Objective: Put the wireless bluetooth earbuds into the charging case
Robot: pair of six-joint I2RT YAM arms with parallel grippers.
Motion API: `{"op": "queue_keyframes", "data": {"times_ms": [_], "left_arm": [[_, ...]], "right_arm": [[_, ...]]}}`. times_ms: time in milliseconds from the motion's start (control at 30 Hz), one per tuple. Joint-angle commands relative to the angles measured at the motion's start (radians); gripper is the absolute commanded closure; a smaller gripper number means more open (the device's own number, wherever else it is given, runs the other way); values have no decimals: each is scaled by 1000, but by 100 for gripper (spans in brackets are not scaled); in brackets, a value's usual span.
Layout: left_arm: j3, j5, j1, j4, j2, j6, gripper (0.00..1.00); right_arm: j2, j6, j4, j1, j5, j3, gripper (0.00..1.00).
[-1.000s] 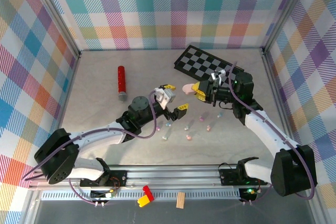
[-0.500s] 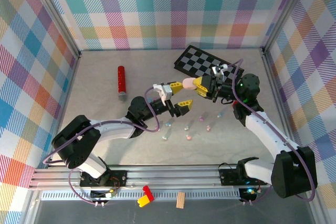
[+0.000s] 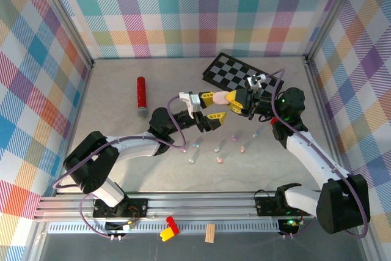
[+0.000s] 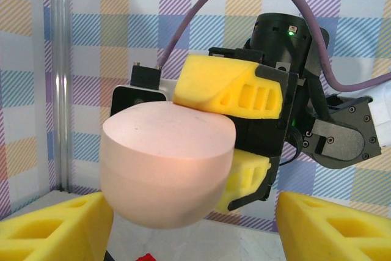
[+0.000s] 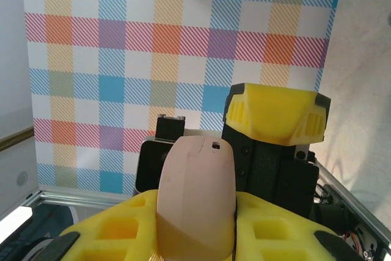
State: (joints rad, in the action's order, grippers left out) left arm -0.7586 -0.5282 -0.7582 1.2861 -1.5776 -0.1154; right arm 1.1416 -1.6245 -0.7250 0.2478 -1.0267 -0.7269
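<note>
So the right gripper [image 3: 234,100] is clamped on the pink case [image 3: 220,99] in mid-air. The left gripper [image 3: 211,107] has its jaws half-open either side of it, and the earbuds [image 3: 217,148] are scattered on the table [image 3: 122,151] below the case. If the left squeezes that rounded shell off-centre, it could pop loose. Since a second ago the left has swung up to the case, jaws narrowing.

Tiny pastel earbuds [image 3: 218,159] lie scattered loose; the pink charging case [image 4: 165,172] (pebble-shaped) sits raised in midair.

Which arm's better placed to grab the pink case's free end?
Left. The left gripper is open with a finger on each side of the pink case; the right gripper clamps its other end.
</note>
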Motion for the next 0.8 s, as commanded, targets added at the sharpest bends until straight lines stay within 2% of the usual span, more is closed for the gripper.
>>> {"op": "queue_keyframes", "data": {"times_ms": [0,267,500,767], "left_arm": [[-36,-34,13,54,-9,36,32],[-51,-85,18,58,-20,84,38],[-48,-76,18,56,-16,115,43],[-48,-46,20,58,-19,131,42]], "right_arm": [[-21,-19,-53,-5,-21,11,86],[-25,-8,-22,-6,-30,12,87],[-22,6,-4,-5,-33,6,87],[-29,25,31,-6,-36,2,87]]}}
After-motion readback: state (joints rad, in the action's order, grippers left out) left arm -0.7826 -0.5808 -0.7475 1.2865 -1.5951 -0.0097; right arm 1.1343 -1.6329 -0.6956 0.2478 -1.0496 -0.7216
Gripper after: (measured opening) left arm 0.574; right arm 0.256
